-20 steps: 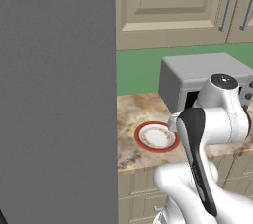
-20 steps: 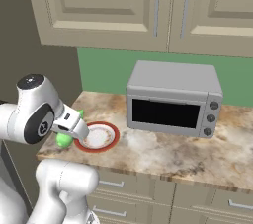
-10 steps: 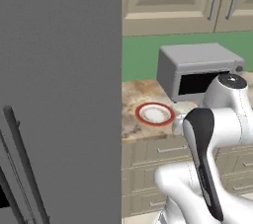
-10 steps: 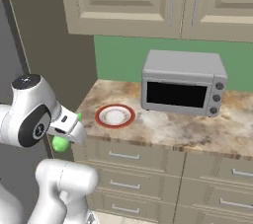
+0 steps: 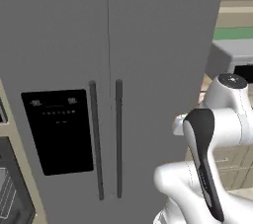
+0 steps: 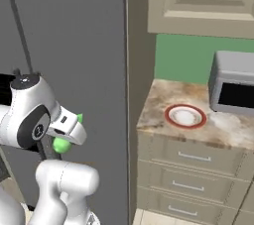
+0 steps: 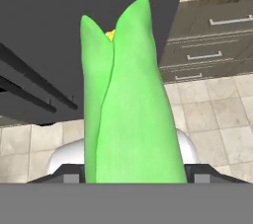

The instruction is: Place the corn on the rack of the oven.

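Note:
The corn (image 7: pixel 129 109) stands large and upright in the hand view, a bright-green husk with a little yellow at its split tip. My gripper (image 7: pixel 133 176) is shut on its lower end, with the dark fingertips (image 7: pixel 69 176) just showing beside it. In the right base view the corn (image 6: pixel 62 145) pokes out under and beside the white hand, in front of the fridge. At the lower left edge of the left base view a dark oven cavity (image 5: pixel 21 188) shows a piece of silvery wire rack (image 5: pixel 6 196).
A tall grey two-door fridge (image 5: pixel 113 70) with a black dispenser panel (image 5: pixel 59 129) stands straight ahead. To the right is the stone counter (image 6: pixel 158 115) with the red-rimmed plate (image 6: pixel 185 116) and the grey toaster oven (image 6: pixel 233 90), with drawers (image 6: pixel 188 157) below. Tiled floor (image 7: pixel 217 119) lies underneath.
The whole picture has slid from the counter to the fridge, so the base has moved left. The corn stays in the shut gripper, now in front of the fridge.

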Motion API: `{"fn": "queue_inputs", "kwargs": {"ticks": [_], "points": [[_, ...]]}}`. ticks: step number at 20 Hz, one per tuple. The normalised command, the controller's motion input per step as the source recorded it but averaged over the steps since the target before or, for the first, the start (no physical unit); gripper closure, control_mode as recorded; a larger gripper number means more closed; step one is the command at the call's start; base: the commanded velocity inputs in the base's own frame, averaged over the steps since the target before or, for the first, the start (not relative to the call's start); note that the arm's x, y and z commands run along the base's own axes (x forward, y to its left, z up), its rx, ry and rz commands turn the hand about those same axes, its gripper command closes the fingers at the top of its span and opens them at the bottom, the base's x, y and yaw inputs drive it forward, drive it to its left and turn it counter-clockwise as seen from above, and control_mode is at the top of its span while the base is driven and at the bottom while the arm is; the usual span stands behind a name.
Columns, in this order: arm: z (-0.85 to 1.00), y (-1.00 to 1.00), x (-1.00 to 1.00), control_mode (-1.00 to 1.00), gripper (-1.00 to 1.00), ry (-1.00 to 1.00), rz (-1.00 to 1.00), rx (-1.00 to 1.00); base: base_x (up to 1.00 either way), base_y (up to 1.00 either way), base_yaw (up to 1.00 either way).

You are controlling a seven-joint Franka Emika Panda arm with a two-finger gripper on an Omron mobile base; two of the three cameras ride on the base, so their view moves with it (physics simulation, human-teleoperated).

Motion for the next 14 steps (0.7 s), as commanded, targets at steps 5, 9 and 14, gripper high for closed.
{"fn": "queue_inputs", "kwargs": {"ticks": [5, 9, 14], "points": [[0.0, 0.0, 0.0, 1.0, 1.0, 0.0, 0.0, 0.0, 0.24, 1.0, 0.16], [0.0, 0.0, 0.0, 1.0, 1.0, 0.0, 0.0, 0.0, 0.86, 1.0, 0.04], [0.0, 0.0, 0.0, 1.0, 1.0, 0.0, 0.0, 0.0, 0.67, 1.0, 0.0]]}}
